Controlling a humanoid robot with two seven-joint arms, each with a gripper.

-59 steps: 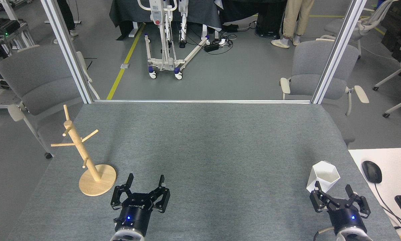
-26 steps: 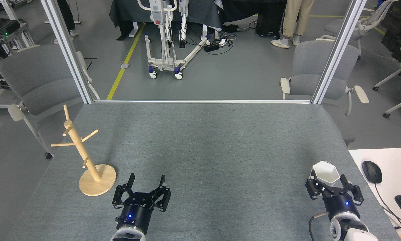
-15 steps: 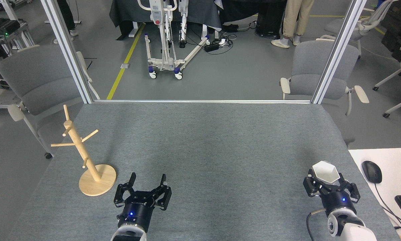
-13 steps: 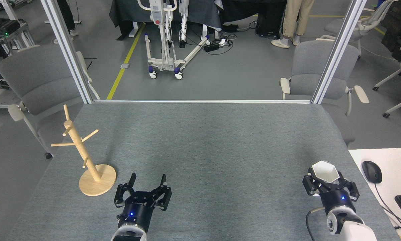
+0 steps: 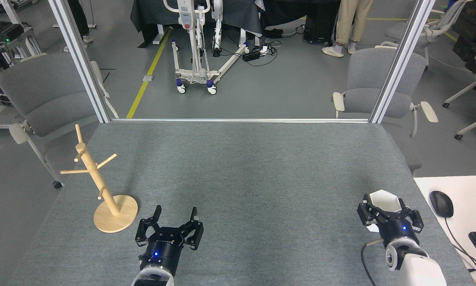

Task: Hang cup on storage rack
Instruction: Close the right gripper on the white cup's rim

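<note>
Showing the right gripper (image 5: 389, 213), whose jaws have moved around the white faceted cup (image 5: 384, 200) near the desk's right edge since a moment ago, though whether they grip it cannot be told, nor whether transport to the wooden mug tree (image 5: 99, 184) may begin yet; left gripper (image 5: 173, 218) stays released.

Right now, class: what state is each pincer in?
Left pincer: open, holding nothing.
Right pincer: around the white faceted cup; whether it grips cannot be told.
</note>
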